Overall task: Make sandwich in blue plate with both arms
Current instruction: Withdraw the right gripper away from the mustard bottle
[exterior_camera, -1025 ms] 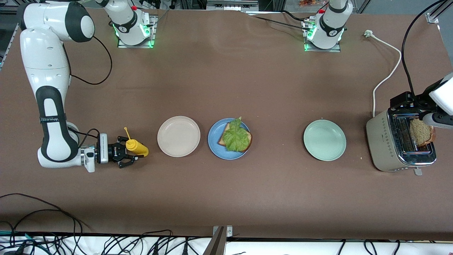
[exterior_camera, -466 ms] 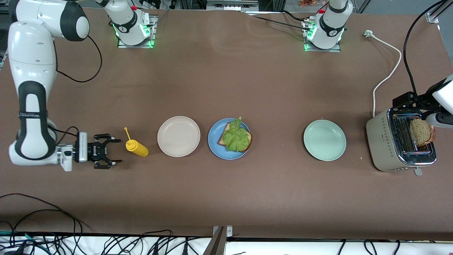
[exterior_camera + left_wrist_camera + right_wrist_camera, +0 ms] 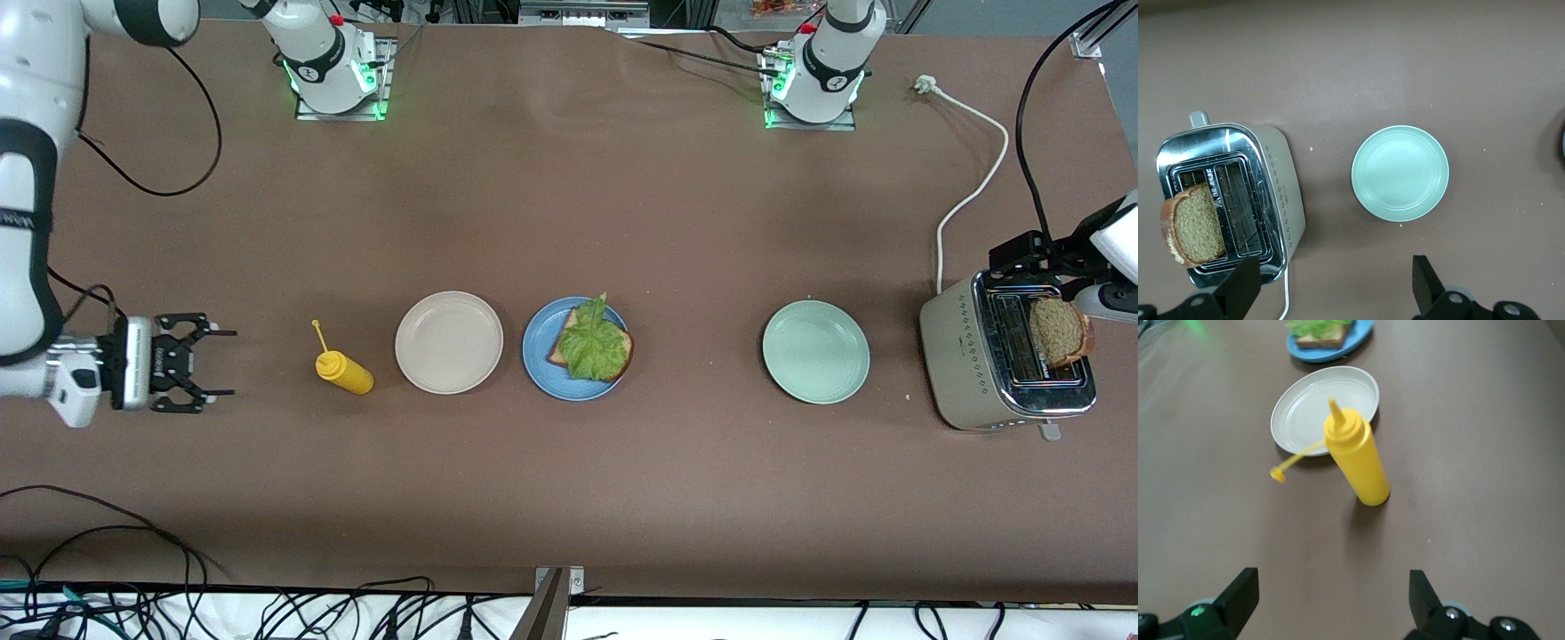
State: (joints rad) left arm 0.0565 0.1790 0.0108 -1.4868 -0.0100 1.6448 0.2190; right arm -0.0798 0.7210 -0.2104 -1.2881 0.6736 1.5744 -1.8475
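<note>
I read this as the point between the mustard and the top slice: the blue plate (image 3: 536, 373) sits mid-surface between a beige plate (image 3: 449, 342) and a mint-green plate (image 3: 815, 351), carrying one bread slice (image 3: 625, 348) with a lettuce leaf (image 3: 593, 344) on it, so the sandwich is open. My right gripper (image 3: 210, 362) hangs low near the right arm's end of the surface, jaws wide and holding nothing, with the yellow mustard bottle (image 3: 344, 371) standing free between it and the beige plate. My left gripper (image 3: 1335, 293) hovers over the toaster (image 3: 965, 360), jaws wide and empty, and the second bread slice (image 3: 1058, 331) stands up out of a slot. Next, I'd judge, I need to lower the left jaws squarely onto that slice, lift it straight out and carry it over to the lettuce.
</note>
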